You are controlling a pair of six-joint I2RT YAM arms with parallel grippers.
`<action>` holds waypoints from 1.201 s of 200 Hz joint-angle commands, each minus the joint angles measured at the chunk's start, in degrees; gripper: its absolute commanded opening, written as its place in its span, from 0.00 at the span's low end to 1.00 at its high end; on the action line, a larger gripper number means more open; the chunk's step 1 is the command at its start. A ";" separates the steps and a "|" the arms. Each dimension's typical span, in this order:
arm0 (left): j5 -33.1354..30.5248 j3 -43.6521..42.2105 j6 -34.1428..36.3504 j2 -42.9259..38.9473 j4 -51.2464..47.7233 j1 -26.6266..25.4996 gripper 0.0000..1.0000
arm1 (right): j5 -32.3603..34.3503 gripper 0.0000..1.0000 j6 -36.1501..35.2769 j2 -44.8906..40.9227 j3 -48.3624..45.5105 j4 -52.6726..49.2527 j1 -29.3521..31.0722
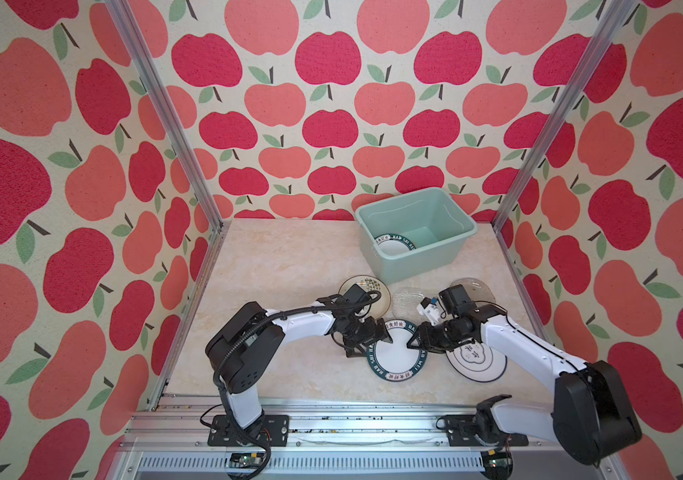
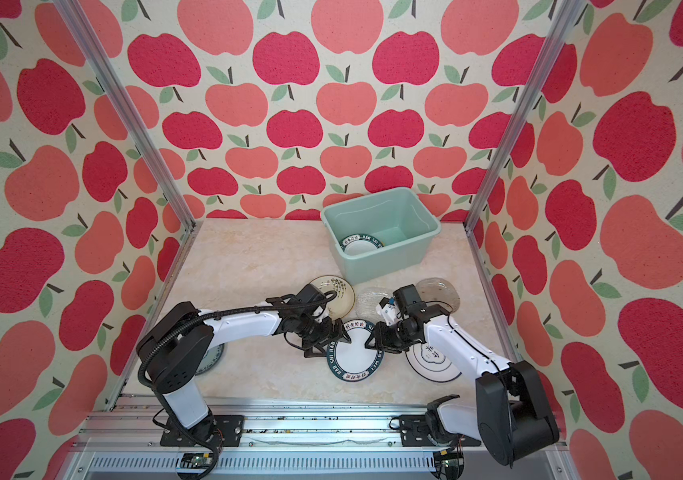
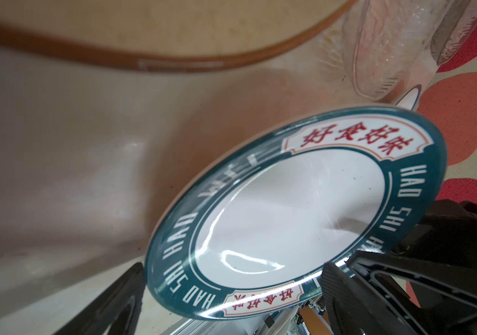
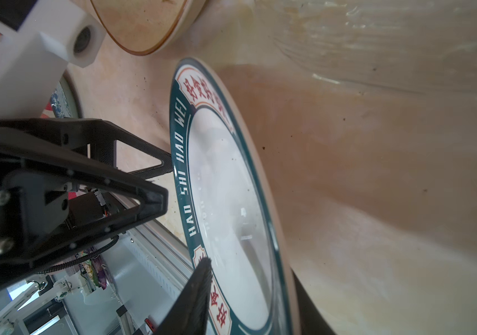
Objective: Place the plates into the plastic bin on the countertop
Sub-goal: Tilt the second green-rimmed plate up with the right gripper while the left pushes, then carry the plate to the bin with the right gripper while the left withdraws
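Observation:
A white plate with a dark teal lettered rim (image 1: 397, 353) (image 2: 354, 353) is held tilted above mid-countertop (image 1: 281, 270) between both grippers. My right gripper (image 1: 413, 340) (image 4: 249, 269) pinches its right rim, one finger (image 4: 199, 290) on top and the other underneath. My left gripper (image 1: 373, 338) (image 3: 231, 278) stands open at its left edge, fingers (image 3: 121, 295) wide on either side of the rim. The mint-green plastic bin (image 1: 414, 262) (image 2: 381, 262) stands at the back right and holds another lettered plate (image 1: 394, 245).
A cream plate with a plant drawing (image 1: 367, 291), two clear glass plates (image 1: 408, 301) (image 1: 475, 289) and a white blue-rimmed plate (image 1: 477, 361) lie around the grippers. A blue-patterned plate (image 2: 211, 359) shows under the left arm. Aluminium rails edge the counter.

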 commanded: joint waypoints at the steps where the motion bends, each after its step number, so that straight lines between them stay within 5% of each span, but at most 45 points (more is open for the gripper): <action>1: 2.22 0.14 -0.64 -0.09 2.72 -0.31 0.96 | -2.64 0.30 0.75 -0.35 1.04 0.75 0.60; 70: -1.12 -0.62 0.24 -5.34 0.67 0.03 0.96 | 1.38 0.04 0.40 -2.18 6.04 -6.85 0.30; 127: -15.29 -2.40 5.62 -26.17 -13.50 2.89 0.99 | 3.32 0.00 -1.91 -5.56 21.59 -19.17 -1.52; 153: -20.24 -2.41 10.17 -37.82 -19.88 7.98 0.99 | 1.90 0.00 -2.90 -2.77 33.46 -21.91 -2.28; 184: -17.30 -0.48 14.90 -45.91 -23.35 19.48 0.99 | 0.89 0.01 -3.02 5.17 49.35 -21.93 -3.68; 212: -12.39 2.75 18.21 -45.25 -23.64 28.55 0.99 | 0.14 0.01 -2.15 14.13 61.64 -19.33 -6.21; 240: -10.38 6.62 20.57 -40.56 -23.23 31.72 0.99 | -0.88 0.01 -0.34 22.98 69.93 -15.25 -9.37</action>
